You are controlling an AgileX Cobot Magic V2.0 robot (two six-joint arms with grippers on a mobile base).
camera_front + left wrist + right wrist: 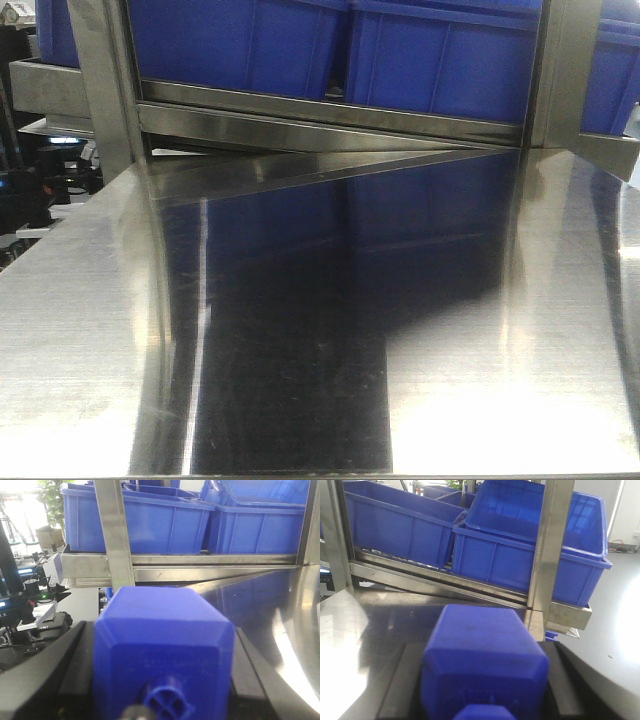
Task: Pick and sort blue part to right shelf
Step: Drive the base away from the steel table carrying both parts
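Observation:
My left gripper [161, 628] is shut on a matte-blue part [165, 650]; the part's nub faces the camera and a black finger [75, 665] sits on each side. My right gripper [480, 648] is shut on a second blue part [485, 665] in the same way. Both are held above the steel table, facing the steel shelf rack [330, 112]. The rack carries large blue bins [440, 60] behind its front rail. The rail also shows in the left wrist view [210, 573] and the right wrist view [445, 582]. Neither gripper nor part shows in the front view.
The shiny steel table [300, 330] runs up to the rack's rail. Steel uprights [105, 80] [560, 70] stand at the front of the rack; one is straight ahead of each wrist [117, 535] [552, 545]. Dark equipment [30, 620] sits beyond the table's left edge.

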